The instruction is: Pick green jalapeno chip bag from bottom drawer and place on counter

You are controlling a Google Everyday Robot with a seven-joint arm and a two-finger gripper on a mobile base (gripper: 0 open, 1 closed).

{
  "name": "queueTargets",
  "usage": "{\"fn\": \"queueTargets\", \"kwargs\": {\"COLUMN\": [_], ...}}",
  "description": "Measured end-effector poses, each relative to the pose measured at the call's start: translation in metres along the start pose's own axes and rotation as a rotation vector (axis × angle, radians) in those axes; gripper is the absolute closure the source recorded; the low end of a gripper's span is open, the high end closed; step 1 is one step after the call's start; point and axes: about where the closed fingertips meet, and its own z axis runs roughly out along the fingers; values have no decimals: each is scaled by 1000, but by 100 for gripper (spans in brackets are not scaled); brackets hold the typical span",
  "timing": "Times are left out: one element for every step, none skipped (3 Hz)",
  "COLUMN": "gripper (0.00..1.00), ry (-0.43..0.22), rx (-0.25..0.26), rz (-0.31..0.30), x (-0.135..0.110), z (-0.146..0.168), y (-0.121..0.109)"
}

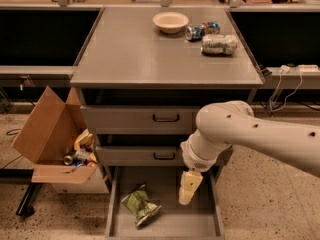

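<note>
Gripper (187, 189) hung over the bottom drawer (165, 224), toward its right side. The drawer's front edge was cut off at the frame bottom. The arm (260, 134) ran off frame right of the drawer and hid its back right corner. Items in the cardboard box (45, 129) left of the drawer were too small to tell.

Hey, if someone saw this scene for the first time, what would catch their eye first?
The big white arm coming in from the picture's right edge, its gripper hanging over the open bottom drawer. Next, the green jalapeno chip bag lying on the drawer floor, apart from the gripper.
</note>
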Motion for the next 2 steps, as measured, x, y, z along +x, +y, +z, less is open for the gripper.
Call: {"fn": "queueTargets", "kwargs": {"gripper": [0,0], "ry": [0,-8], "rx": [0,1], "rz": [0,7], "x": [0,3], "z": [0,28], "y": [0,-3]}}
